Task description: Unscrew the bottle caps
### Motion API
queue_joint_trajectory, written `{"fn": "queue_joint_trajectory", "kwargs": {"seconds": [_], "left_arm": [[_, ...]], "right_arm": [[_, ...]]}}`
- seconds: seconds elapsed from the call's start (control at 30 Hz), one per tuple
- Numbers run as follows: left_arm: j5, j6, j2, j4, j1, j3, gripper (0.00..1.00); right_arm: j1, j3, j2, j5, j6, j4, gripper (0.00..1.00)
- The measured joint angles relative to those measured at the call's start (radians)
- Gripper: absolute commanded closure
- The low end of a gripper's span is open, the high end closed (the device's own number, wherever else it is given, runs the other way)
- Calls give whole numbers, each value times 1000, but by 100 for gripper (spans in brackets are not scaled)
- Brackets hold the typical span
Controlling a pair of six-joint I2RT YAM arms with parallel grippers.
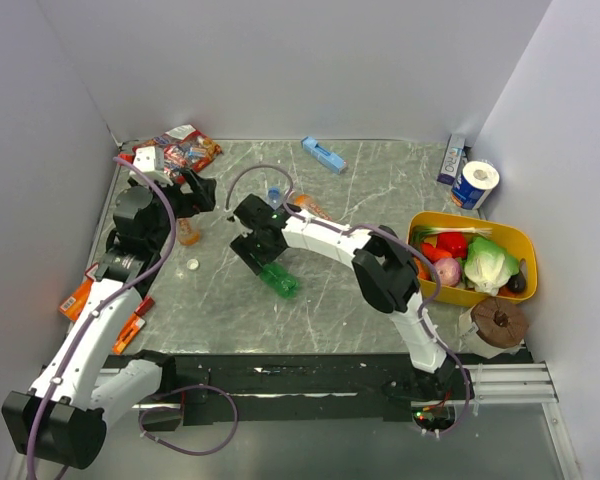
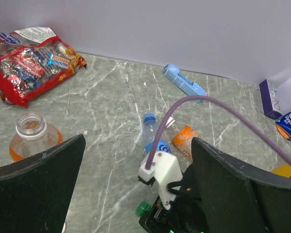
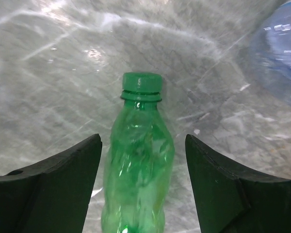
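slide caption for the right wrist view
Right tool open around a capped green bottle lying on the marble tabletop.

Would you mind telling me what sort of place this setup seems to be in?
Probably a robot test cell in a lab, not a kitchen: plain white panels box in a stone-patterned table, and mixed props lie about, such as a snack bag and a yellow tub of vegetables.

Lab test cell: 2 robot arms [image 1: 90,330], white screen walls [image 1: 280,70] (marble-look tabletop [image 1: 380,190]).
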Motion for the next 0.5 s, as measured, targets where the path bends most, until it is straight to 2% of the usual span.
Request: {"fn": "queue_joint_trajectory", "kwargs": {"seconds": [0.1, 0.13, 0.17, 0.3, 0.5], "left_arm": [[3, 0, 6, 0, 0, 0, 4], [4, 0, 8, 0, 0, 0, 4], [5, 0, 8, 0, 0, 0, 4], [6, 0, 13, 0, 0, 0, 4], [30, 2, 13, 0, 0, 0, 4]], "right_arm": [[1, 0, 30, 2, 0, -2, 25], [1, 0, 37, 2, -1, -2, 28], [1, 0, 43, 3, -1, -3, 36], [1, 0, 48, 4, 0, -1, 49], [1, -27, 18, -10, 4, 14, 52]]}}
